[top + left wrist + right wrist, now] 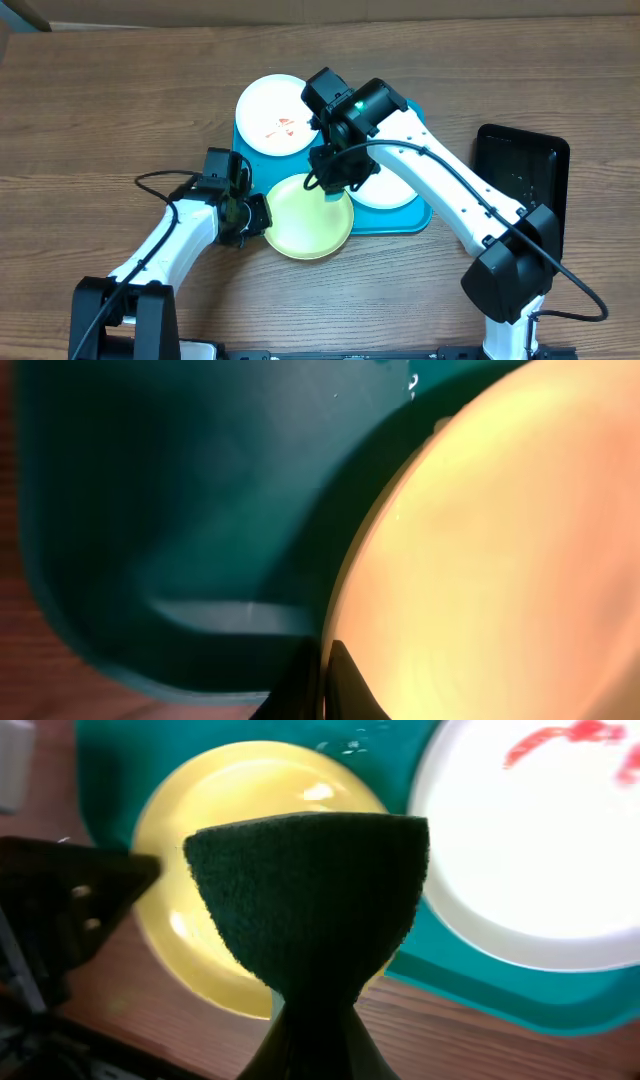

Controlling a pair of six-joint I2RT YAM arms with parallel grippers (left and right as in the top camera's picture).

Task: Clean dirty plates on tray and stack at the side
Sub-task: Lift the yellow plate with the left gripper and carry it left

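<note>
The turquoise tray holds a white plate with orange-red smears at its back left and a second white plate, partly hidden by my right arm. A pale yellow-green plate overhangs the tray's front left edge. My left gripper is shut on this plate's left rim; its jaws pinch the edge of the yellow plate over the tray. My right gripper is shut on a dark green scouring pad just above the yellow plate. The smeared white plate lies beside it.
A smaller black tray lies at the right of the wooden table. The left gripper is near the tray's front left corner, the right one over its middle. The left gripper's body shows at the left of the right wrist view.
</note>
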